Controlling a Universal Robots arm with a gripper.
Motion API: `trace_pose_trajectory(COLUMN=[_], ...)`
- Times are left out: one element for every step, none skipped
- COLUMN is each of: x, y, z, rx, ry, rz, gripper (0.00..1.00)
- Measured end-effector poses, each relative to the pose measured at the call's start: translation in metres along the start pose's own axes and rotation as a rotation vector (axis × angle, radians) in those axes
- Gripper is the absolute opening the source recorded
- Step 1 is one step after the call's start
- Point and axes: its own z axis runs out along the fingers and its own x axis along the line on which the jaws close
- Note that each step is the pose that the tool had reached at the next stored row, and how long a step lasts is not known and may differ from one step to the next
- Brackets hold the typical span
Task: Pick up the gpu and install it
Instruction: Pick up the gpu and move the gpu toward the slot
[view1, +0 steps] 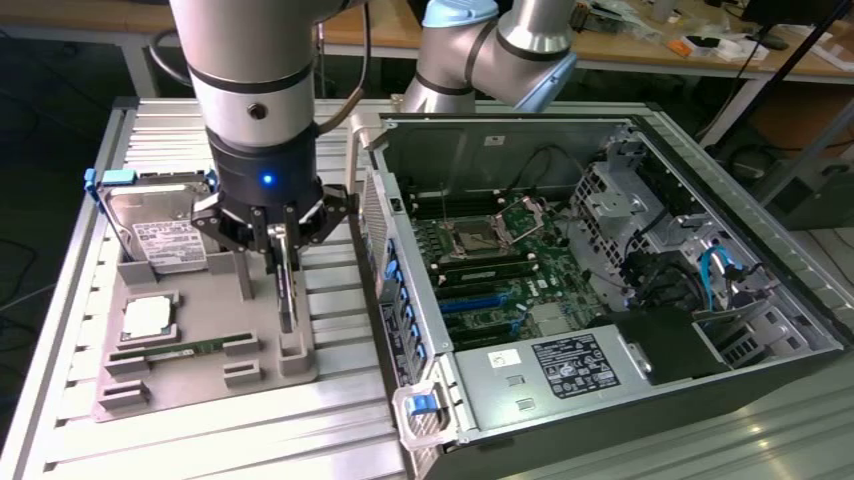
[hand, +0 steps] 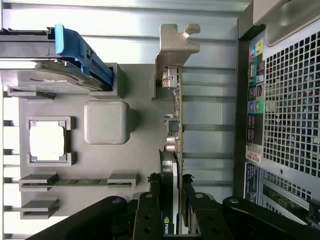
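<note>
As it hung edgewise above the grey tray (view1: 200, 372), the thin dark gpu card (hand: 176, 134) with silver-beige end bracket (hand: 175, 46) sat clamped in the black gripper (hand: 171, 181).

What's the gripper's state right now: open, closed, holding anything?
Gripper: closed on the gpu, which stands on edge over the grey tray.

The pincer (view1: 280, 260) seemingly grips the upright gpu (view1: 287, 305) above the tray (view1: 187, 300).

Silver arm (view1: 247, 50); black wrist (view1: 262, 155), blue light (view1: 263, 181); black claw (view1: 280, 252).
</note>
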Motion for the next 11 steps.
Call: trace_pose_trajectory(x=[0.0,0.0,0.0,0.0,0.0,0.0,-0.0001,-0.0001,-0.0001,-0.0001,-0.0001], y=[0.0,0.0,0.0,0.0,0.0,0.0,0.0001,0.0002,0.0002,0.0001,0.0001], z=[-0.0005,-0.0007,-0.0008,-0.001,-0.0012,-0.0013,-0.0043,-0.0051,-0.0051,-0.0051,-0.0051], rx=[0.0001,0.0001,0.0,0.0001,0.0001,0.0001,0.0001,0.0001,0.0001,0.0001,0.0001], ry=[0.0002,0.0001,0.0,0.0001,0.0002,0.0001,0.0001,0.0001,0.0002,0.0001,0.0002], rz=[0.0,0.0,0.0,0.0,0.0,0.0,0.0,0.0,0.0,0.0,0.0], gripper=[0.27,0.27,0.27,0.27,0.27,0.27,0.27,0.27,0.27,0.27,0.27])
